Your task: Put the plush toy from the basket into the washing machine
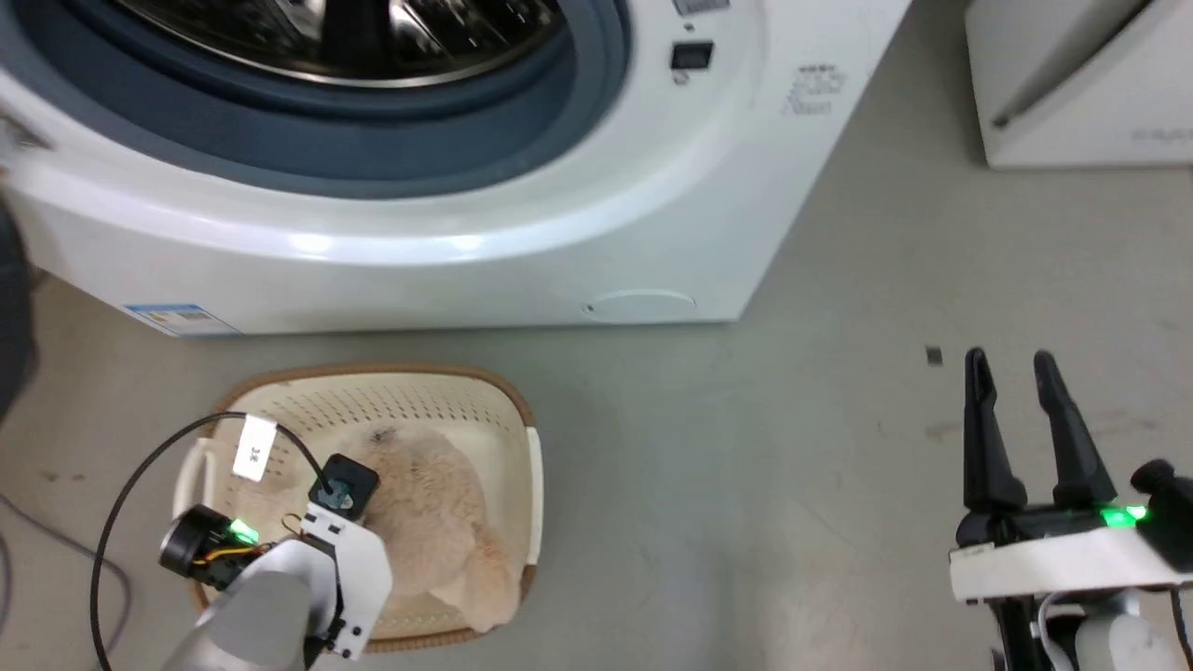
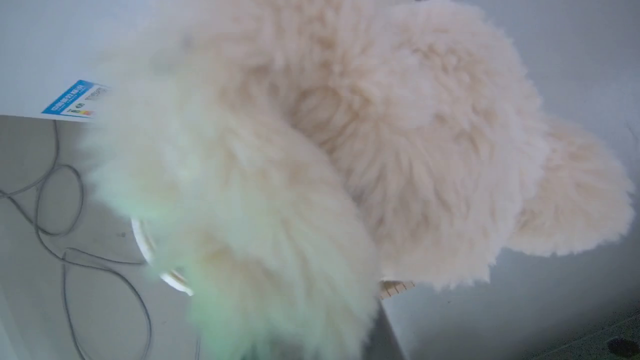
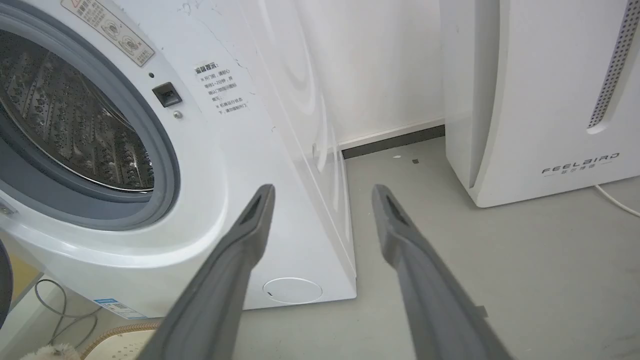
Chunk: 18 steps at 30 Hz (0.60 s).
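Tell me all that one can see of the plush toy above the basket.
The plush toy is cream-beige, with long shaggy fur and rounded limbs; no face can be seen. It hangs from the left gripper above the basket, which is on the floor before the washing machine, and hides much of the basket's right half. The left gripper is on it from above, shut, with its fingers hidden in the fur.

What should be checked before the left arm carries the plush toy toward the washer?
1. Left tool shut in the fluffy cream plush toy's fur: ok.
2. Toy clear of the cream perforated plastic basket: ok, it is held above the rim.
3. Large white front-loading washing machine's porthole open: ok.
4. Right tool open, empty, off to the side: ok.
5. Steel drum empty: ok.
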### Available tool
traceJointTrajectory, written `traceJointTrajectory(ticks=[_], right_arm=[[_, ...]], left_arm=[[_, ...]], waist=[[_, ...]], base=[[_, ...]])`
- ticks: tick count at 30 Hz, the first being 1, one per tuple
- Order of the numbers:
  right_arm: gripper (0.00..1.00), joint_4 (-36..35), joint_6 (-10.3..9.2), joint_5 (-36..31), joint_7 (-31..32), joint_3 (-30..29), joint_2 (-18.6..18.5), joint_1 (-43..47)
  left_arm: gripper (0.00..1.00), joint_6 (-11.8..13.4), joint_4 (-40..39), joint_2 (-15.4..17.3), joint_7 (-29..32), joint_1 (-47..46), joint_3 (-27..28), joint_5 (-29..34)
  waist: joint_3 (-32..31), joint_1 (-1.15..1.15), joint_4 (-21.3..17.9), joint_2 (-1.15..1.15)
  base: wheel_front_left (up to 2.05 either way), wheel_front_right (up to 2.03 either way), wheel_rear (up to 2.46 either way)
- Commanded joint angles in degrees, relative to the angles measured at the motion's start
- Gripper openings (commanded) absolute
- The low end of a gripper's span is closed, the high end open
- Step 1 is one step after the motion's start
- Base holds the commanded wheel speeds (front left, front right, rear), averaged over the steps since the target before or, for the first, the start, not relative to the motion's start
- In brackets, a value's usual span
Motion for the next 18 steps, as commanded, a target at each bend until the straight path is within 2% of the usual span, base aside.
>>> traceJointTrajectory(ticks=[1,6,11,18], right_arm=[[1.00,0.30,-0.04,-0.44,-0.27,0.03,-0.03,1.51],[1.00,0.43,-0.04,-0.99,-0.27,0.07,-0.03,3.65],[1.00,0.64,-0.04,-1.20,-0.27,-0.15,-0.03,5.24],[1.00,0.82,-0.04,-1.27,-0.27,-0.47,-0.03,7.50]], left_arm=[[0.00,-0.03,-0.08,-0.66,-2.01,1.05,0.46,-0.83],[0.00,0.50,-0.84,-2.09,-5.91,2.45,1.43,-2.57],[0.00,2.07,-4.23,-2.97,-7.81,3.93,2.67,-4.13],[0.00,4.65,-16.41,-2.23,-8.10,7.80,4.89,-5.30]], waist=[[-3.78,0.01,2.49,0.00],[-6.68,0.01,4.17,0.00],[-9.33,0.01,5.33,0.00],[-13.02,0.01,6.52,0.00]], base=[[0.00,0.00,0.00],[0.00,0.00,0.00],[0.00,0.00,0.00],[0.00,0.00,0.00]])
